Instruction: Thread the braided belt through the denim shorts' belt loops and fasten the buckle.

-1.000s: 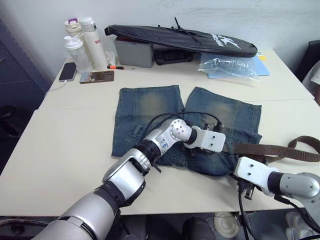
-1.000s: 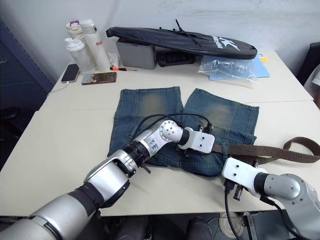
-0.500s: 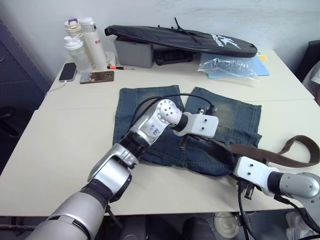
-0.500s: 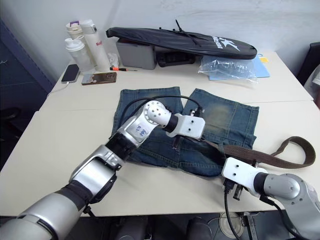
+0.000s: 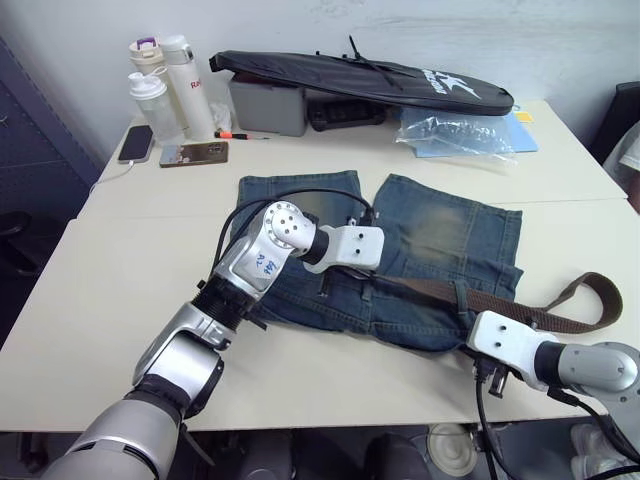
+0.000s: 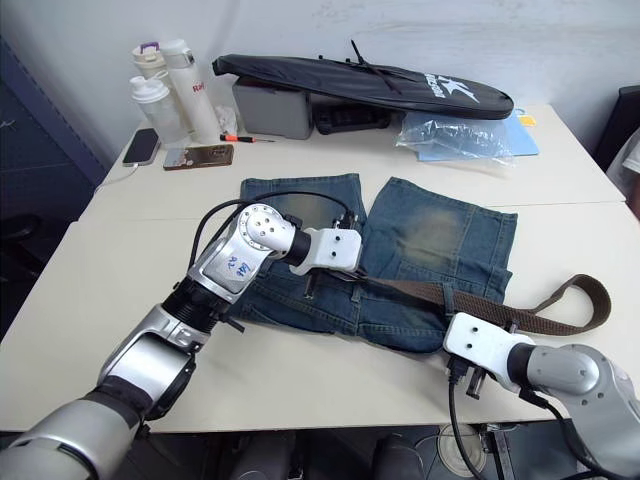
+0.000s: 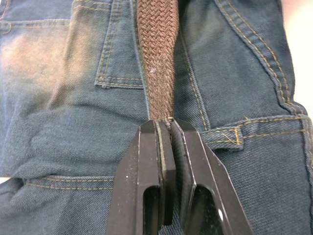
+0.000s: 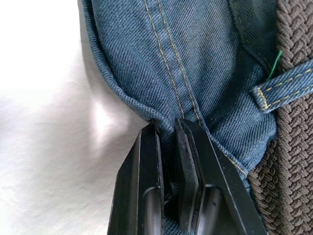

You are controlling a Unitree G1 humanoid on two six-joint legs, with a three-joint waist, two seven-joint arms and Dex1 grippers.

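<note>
Shorts lie flat on the table. Right gripper pinches the waistband edge, likely as an anchor; left gripper clamps the belt, apparently to draw it through a loop.

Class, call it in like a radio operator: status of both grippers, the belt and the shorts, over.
Left gripper shut on braided belt, strap through a belt loop. Right gripper shut on denim shorts waistband edge. Nothing in the way.
</note>
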